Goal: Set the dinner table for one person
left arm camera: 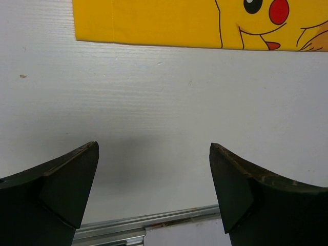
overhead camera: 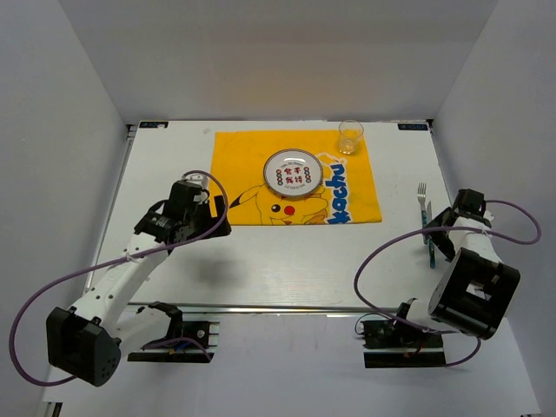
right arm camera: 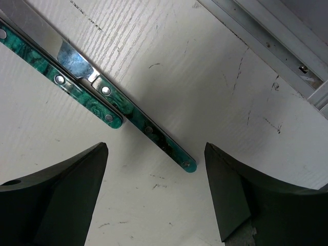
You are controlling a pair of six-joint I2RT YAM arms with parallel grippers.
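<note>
Noting dinner table [overhead camera: 287, 269] spanning the work area beneath both arms. Logging left gripper [left arm camera: 154, 148] spread wide, holding nothing, hovering just short of yellow mat [left arm camera: 154, 20]. Logging right gripper [right arm camera: 156, 148] slightly less wide, empty, hovering over two green-handled utensils [right arm camera: 148, 130] lying side by side. Seeing plate [overhead camera: 293, 174] and glass [overhead camera: 350, 136] resting on mat.

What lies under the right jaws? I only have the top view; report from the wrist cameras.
Observer: Two green-handled utensils lie side by side on the table, in front of the open right jaws, which touch neither.
Operator: Tell me which handle reaches further in.
Observer: The one nearer the metal rail ends between the jaw tips; the other stops short.
Operator: Now report the left jaws.
Observer: Open over bare table, holding nothing, with the yellow mat just beyond them.
</note>
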